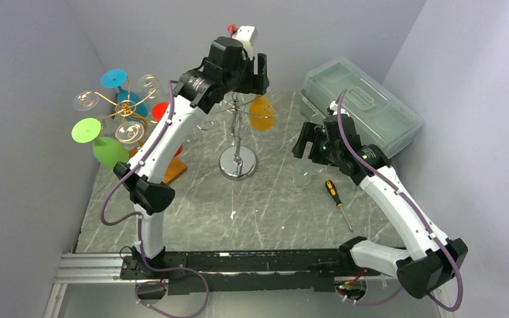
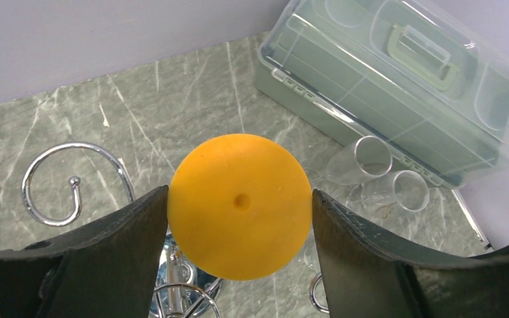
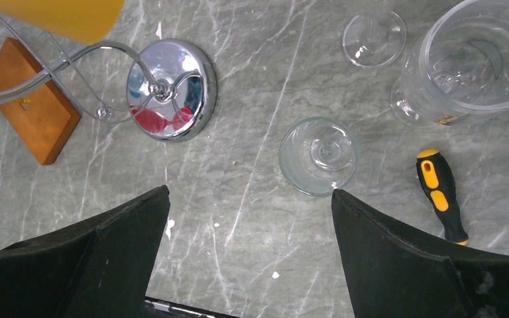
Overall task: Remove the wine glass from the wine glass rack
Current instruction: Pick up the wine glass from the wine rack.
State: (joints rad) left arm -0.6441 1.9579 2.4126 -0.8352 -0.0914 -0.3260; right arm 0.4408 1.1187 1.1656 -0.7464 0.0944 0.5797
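Observation:
The orange wine glass [image 1: 263, 112] hangs upside down on the chrome wine glass rack [image 1: 237, 162]. My left gripper [image 1: 260, 76] is at the top of the rack. In the left wrist view its two fingers press both sides of the glass's round orange foot [image 2: 240, 205], so my left gripper [image 2: 240, 192] is shut on it. A chrome hook [image 2: 73, 179] of the rack shows beside it. My right gripper [image 1: 305, 142] hovers over the table, open and empty [image 3: 248, 192], just short of a clear glass [image 3: 318, 156]. The rack's base [image 3: 171, 89] shows at its upper left.
A gold rack [image 1: 122, 109] with coloured glasses stands at the left on a wooden base [image 3: 30, 99]. A clear plastic box [image 1: 361, 106] sits at the back right. Clear glasses [image 3: 467, 59] and a yellow-black screwdriver [image 3: 441, 195] are on the table by the right arm.

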